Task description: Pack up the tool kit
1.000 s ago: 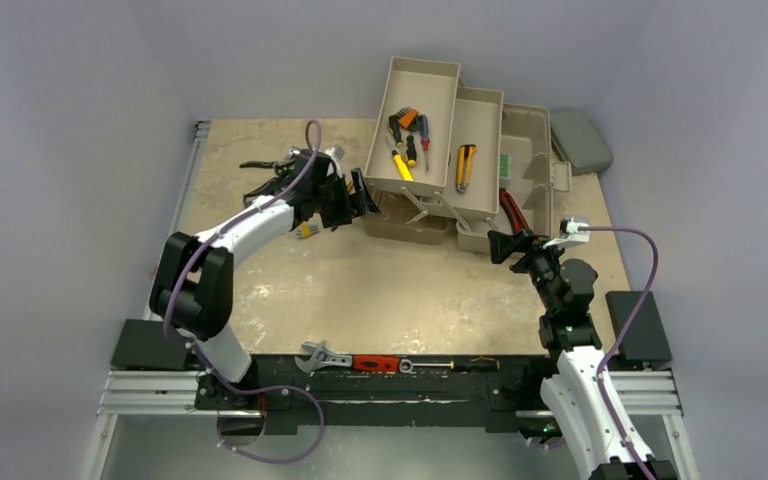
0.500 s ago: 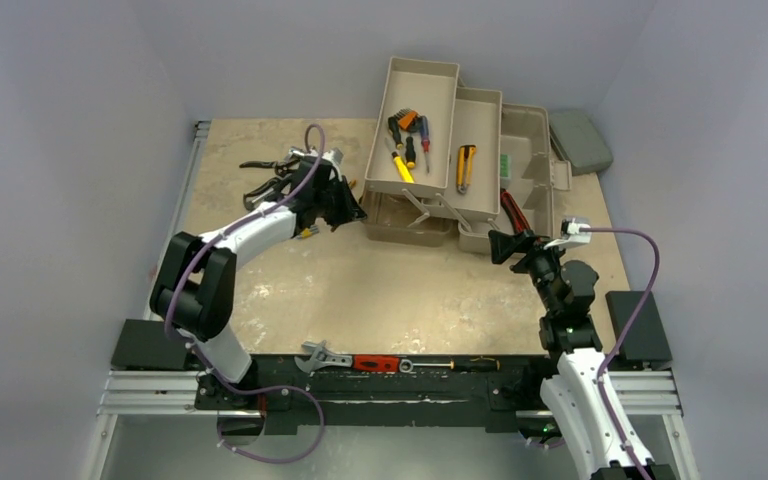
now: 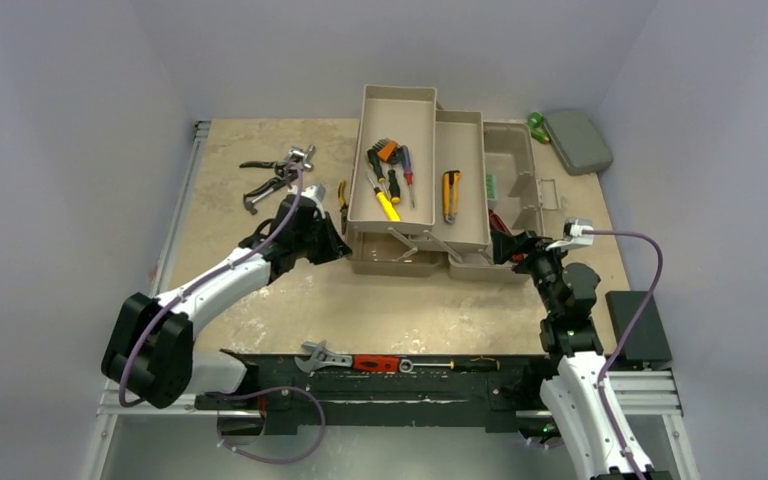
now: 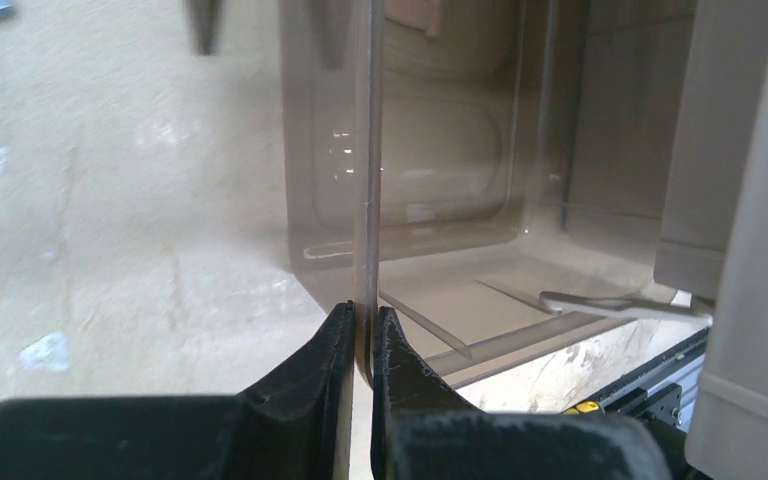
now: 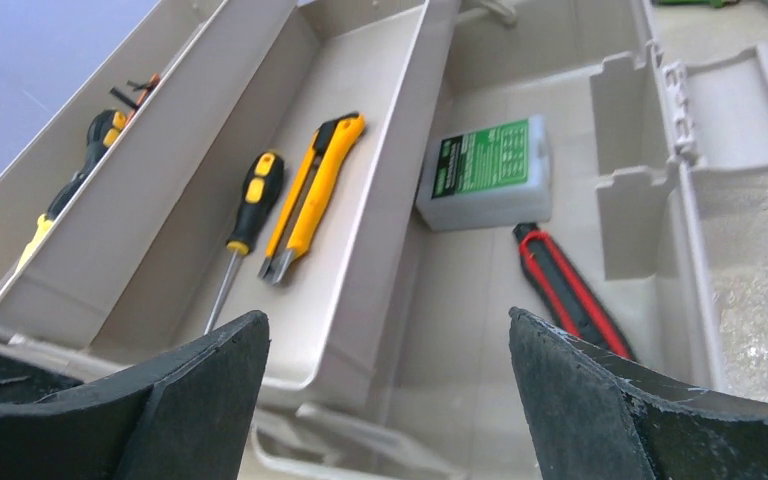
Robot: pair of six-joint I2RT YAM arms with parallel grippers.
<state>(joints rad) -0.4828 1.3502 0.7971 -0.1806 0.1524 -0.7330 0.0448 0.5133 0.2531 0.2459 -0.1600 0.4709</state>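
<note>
Left gripper (image 4: 360, 325) clamped on the thin lid (image 4: 430, 170) edge between its tips may slip if swung crooked; right gripper (image 5: 388, 335) apart, idle just before the toolbox (image 5: 650, 150).

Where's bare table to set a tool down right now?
Widest bare patch: table between the toolbox front and the black front rail. A smaller strip lies right of the toolbox, below the grey case. Crowded: left of the toolbox, with loose pliers and the left gripper on the lid.
</note>
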